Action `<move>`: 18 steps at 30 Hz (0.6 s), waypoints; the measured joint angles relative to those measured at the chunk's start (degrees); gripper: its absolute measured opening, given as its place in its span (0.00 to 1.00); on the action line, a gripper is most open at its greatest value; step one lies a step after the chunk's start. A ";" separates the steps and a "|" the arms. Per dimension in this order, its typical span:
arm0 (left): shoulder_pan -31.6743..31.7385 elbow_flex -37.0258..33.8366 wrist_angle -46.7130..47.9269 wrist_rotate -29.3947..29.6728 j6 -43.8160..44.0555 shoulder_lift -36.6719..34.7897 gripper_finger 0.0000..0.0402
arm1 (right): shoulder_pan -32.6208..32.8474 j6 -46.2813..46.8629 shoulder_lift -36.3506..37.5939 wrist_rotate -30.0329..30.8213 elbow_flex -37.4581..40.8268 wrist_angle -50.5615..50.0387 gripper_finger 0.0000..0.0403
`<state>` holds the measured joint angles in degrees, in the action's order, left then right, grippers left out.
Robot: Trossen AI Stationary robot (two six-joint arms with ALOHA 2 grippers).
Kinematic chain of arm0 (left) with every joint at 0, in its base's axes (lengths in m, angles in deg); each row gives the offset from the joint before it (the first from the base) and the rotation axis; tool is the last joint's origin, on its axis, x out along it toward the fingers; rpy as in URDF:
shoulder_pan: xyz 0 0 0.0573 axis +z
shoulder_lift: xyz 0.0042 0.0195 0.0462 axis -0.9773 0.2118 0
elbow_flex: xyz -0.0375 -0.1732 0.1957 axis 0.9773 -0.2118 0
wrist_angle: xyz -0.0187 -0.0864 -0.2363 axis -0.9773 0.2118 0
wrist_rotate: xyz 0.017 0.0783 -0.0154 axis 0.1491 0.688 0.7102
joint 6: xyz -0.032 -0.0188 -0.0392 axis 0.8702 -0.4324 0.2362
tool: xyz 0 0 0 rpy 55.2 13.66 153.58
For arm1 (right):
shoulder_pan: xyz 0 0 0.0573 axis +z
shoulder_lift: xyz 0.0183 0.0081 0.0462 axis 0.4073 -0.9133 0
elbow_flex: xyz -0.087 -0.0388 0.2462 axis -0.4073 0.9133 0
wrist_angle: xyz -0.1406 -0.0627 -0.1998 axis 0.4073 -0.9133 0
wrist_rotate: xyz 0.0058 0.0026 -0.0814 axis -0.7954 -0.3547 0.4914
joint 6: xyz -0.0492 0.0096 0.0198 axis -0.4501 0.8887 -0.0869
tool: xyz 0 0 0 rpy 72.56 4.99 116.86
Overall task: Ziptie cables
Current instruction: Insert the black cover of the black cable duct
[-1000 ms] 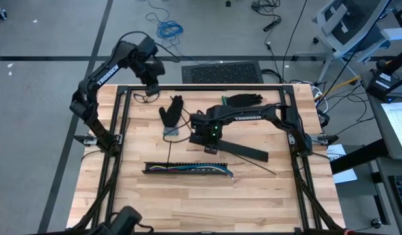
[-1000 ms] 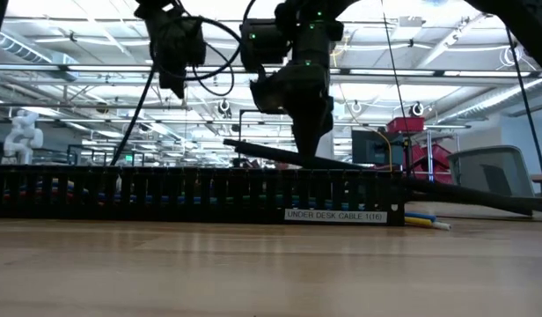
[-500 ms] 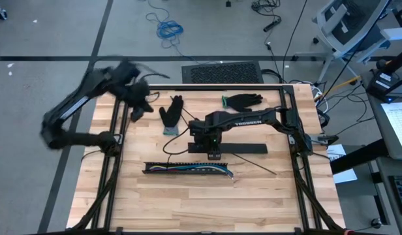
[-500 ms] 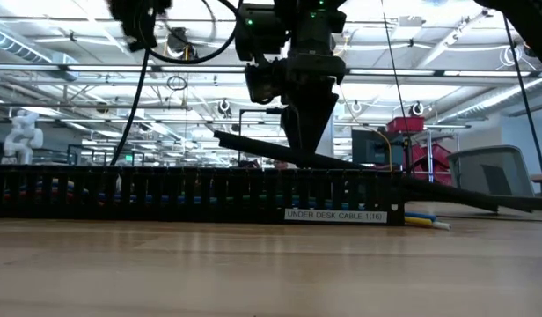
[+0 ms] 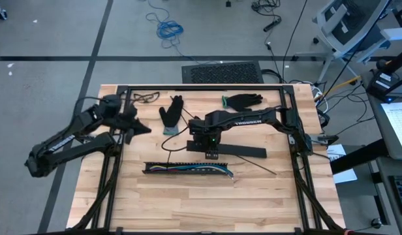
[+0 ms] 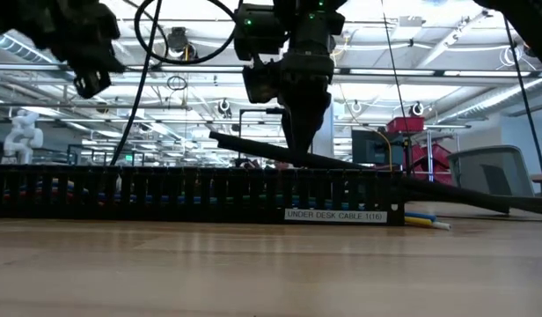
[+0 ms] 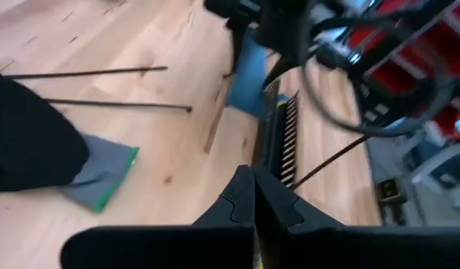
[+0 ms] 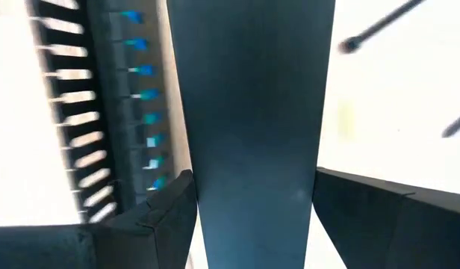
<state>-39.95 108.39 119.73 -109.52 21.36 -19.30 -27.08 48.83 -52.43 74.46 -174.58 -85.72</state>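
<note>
Right end effector (image 5: 213, 153) sits at mid-tabletop, fingers clamped on a flat black cover strip (image 5: 243, 150), just beside the black slotted strip (image 5: 188, 169). Cables (image 5: 163, 168) lie inside that slotted strip. Left end effector (image 5: 141, 128) hangs near the tabletop's (image 5: 188, 202) left edge, fingers together, empty.

Big open lab — ceiling strip lights (image 6: 482, 70), concrete floor (image 5: 51, 32).

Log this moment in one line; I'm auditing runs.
right gripper: holding flat black strip | left gripper: shut, empty | cables: in slotted strip
</note>
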 joint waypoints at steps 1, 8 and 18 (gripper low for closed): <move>-0.46 -0.42 -0.07 0.62 -0.83 0.02 0.00 | 0.36 0.49 0.00 -0.56 0.00 0.00 0.60; -2.16 -0.54 -1.71 2.99 -2.48 0.05 0.00 | 4.38 3.43 0.00 -1.10 0.00 1.07 0.60; -2.75 -0.51 -2.31 4.88 -2.02 0.05 0.00 | 6.61 7.61 0.00 -1.27 0.00 2.25 0.60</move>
<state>-42.70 107.88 117.42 -104.64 19.35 -19.26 -20.47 56.44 -52.43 73.18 -174.58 -83.47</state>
